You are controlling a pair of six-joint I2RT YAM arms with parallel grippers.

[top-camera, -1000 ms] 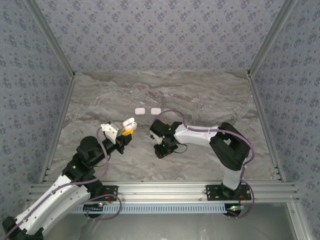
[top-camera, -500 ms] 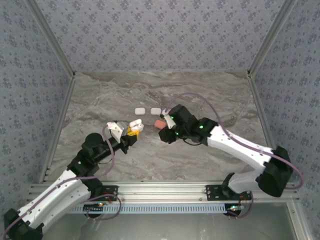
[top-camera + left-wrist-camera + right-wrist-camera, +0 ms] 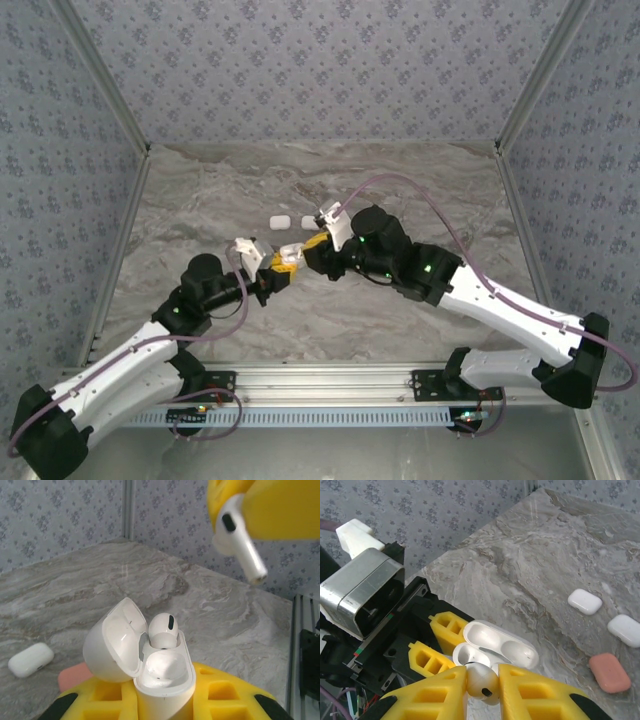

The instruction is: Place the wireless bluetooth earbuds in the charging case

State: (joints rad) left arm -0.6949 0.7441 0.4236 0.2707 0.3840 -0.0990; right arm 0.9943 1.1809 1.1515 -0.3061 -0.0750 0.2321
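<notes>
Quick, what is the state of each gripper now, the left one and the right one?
Left gripper: closed, holding the open charging case.
Right gripper: closed, holding a white earbud.

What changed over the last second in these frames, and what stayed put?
The right claw, shut on an earbud, rose from down at the table, and now hovers just above the open case. The left claw, gripping that case, carried it a little right toward the middle. The two closed white cases on the table stayed put.
</notes>
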